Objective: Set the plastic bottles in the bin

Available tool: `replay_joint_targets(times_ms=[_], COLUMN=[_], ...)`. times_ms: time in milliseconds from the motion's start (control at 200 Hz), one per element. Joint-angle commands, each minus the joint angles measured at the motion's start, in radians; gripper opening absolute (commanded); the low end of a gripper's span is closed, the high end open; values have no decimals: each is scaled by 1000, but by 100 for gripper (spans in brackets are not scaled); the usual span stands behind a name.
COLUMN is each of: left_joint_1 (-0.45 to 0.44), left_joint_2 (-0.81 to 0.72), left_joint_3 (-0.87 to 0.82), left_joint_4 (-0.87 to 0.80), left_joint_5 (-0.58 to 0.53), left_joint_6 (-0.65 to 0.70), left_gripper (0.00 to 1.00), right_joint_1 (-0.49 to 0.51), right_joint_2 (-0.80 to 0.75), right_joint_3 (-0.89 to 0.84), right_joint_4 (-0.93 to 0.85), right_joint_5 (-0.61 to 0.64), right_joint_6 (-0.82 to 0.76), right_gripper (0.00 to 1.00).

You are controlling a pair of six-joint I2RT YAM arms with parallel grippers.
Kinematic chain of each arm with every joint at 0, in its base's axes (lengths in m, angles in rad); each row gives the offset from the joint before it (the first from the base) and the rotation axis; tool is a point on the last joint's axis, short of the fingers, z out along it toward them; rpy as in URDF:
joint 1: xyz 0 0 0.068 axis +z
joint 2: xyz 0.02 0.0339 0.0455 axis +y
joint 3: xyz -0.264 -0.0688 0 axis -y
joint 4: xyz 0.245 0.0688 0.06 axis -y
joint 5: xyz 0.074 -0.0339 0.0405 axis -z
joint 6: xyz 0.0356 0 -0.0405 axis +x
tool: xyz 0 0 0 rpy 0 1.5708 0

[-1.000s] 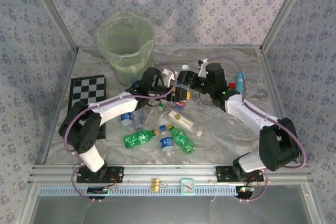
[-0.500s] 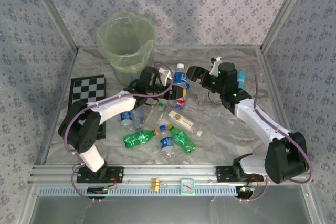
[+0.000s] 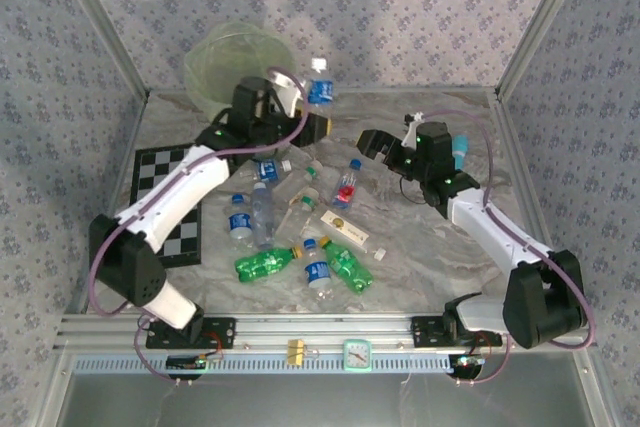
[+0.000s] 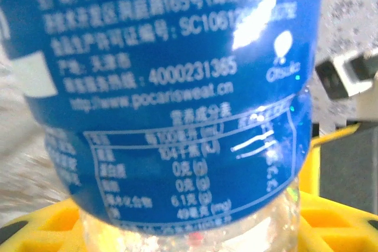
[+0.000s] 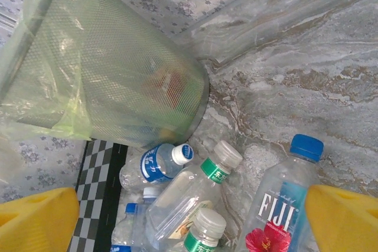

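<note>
The bin stands at the back of the worktop, and my left arm has swung up toward it. My left gripper is clamped on the Pocari Sweat bottle. A second ago that bottle was held in the air to the right of the bin, with both my grippers crowded around it. Now it hangs high, just beside the bin's right rim and, as far as I can tell, not yet over the mouth. My right gripper has let go and pulled back to the right of the bin, its jaws spread wide with nothing between them. I judge the hand-over done; this bottle needs only a short carry over the rim and a release.

Floral papered walls close in the marbled worktop. A checkerboard lies left of and in front of the bin. The other plastic bottles are scattered in front of the bin: green bottles farthest from it, and the FIJI bottle closer to it.
</note>
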Motion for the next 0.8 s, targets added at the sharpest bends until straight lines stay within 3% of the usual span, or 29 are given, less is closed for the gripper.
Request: replay_joint_targets(times_ms=[0,190,445,800], left_joint_1=[45,149,287,322], left_joint_2=[-33,5,105,296], left_joint_3=[84,201,329,530], left_joint_4=[-71,-111,-185,-393], left_joint_5=[-105,-192,-226,-303], left_joint_6=[126,157,105,140], left_gripper=[53,53,51,51], right_joint_1=[0,1,5,13], right_joint_2=[13,-7,-34,-34], right_joint_3=[17,19,6,18], right_joint_4=[-49,-88,-138,-162], right_joint_5=[-1,0,3,9], right_joint_6=[-23,-47,-79,-90], right_gripper=[100,100,100,100])
